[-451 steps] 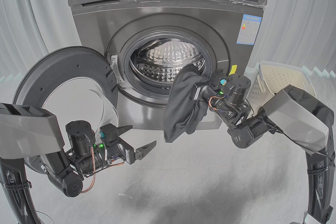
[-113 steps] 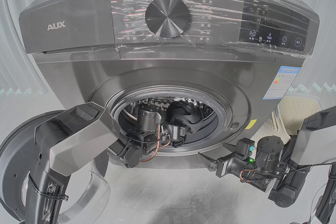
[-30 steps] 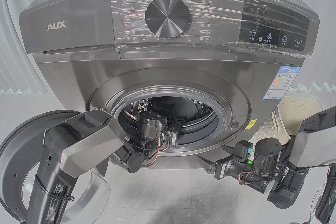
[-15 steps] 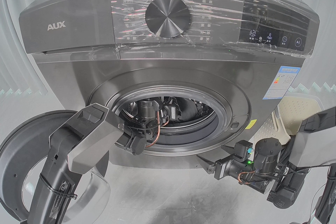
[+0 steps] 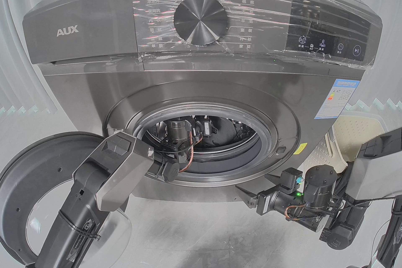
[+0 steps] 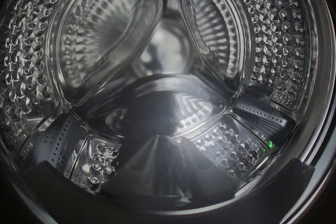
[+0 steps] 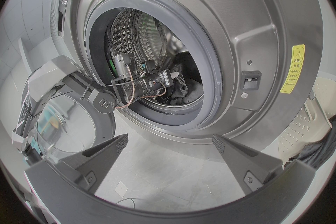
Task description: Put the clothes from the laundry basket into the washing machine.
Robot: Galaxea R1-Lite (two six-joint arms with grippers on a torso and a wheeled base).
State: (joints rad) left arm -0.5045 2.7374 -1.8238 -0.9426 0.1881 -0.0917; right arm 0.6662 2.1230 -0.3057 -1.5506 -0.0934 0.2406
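The washing machine (image 5: 201, 84) stands in front of me with its door (image 5: 37, 181) swung open to the left. A dark garment (image 5: 228, 132) lies low inside the drum (image 6: 168, 49), also seen as dark garment (image 7: 183, 90) from the right wrist. My left gripper (image 5: 212, 130) is inside the drum mouth, right beside the garment. Its dark fingers (image 6: 154, 161) sit slightly apart and hold nothing. My right gripper (image 7: 169, 139) hangs open and empty below and to the right of the opening, seen from the head as right gripper (image 5: 253, 184). The cream laundry basket (image 5: 356, 130) leans at the machine's right side.
The grey rubber seal (image 7: 210, 70) rings the opening around my left arm. The door's glass bowl (image 5: 104, 235) juts out at lower left. Bare grey floor (image 5: 201, 235) lies in front of the machine.
Over the last second my left arm pushed deeper into the drum, toward the garment that now lies in it. My right arm kept still.
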